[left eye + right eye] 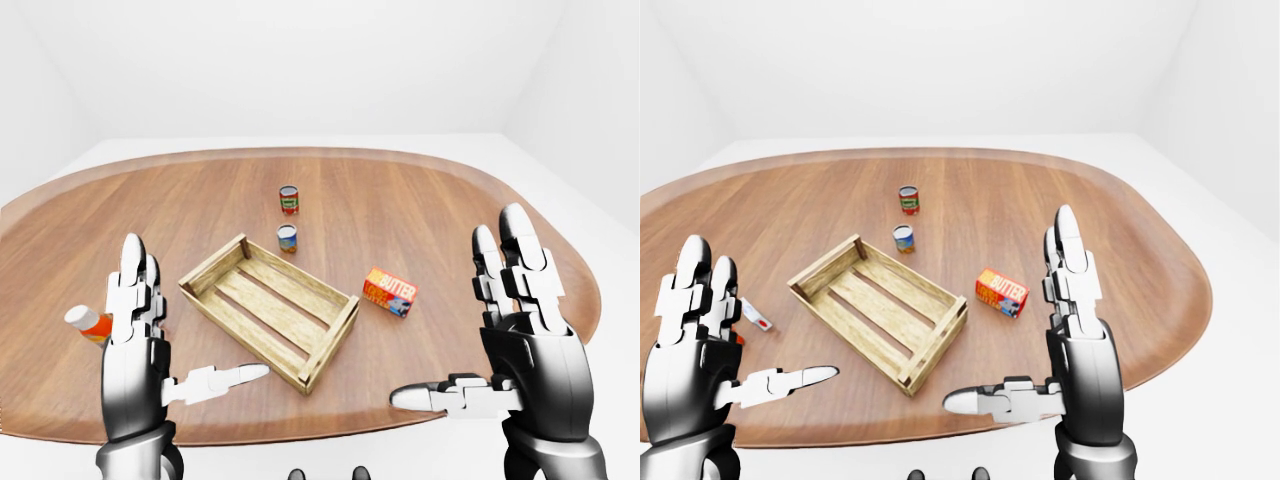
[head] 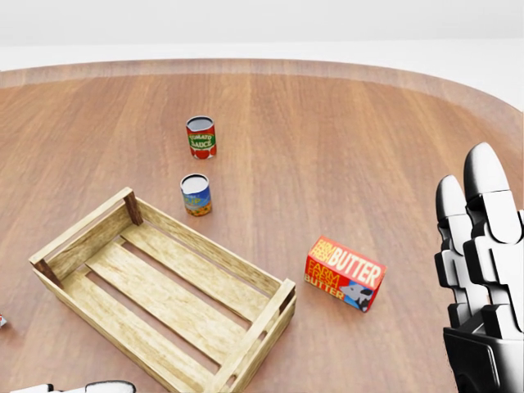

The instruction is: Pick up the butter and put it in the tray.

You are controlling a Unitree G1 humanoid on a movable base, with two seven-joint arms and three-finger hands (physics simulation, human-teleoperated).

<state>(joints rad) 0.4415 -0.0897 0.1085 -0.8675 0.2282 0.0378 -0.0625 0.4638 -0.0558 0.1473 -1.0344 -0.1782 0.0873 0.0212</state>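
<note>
The butter (image 2: 345, 273) is an orange and red box lying flat on the wooden table, just right of the tray. The tray (image 2: 131, 282) is an empty slatted wooden crate set at an angle left of centre. My left hand (image 1: 175, 345) is open and empty, raised at the lower left of the left-eye view, left of the tray. My right hand (image 1: 480, 340) is open and empty, raised at the lower right, below and right of the butter. Neither hand touches anything.
A red tomato sauce can (image 2: 201, 137) and a blue can (image 2: 196, 195) stand above the tray. An orange bottle with a white cap (image 1: 88, 323) lies at the left, partly behind my left hand. The oval table's edge (image 1: 330, 430) runs near the bottom.
</note>
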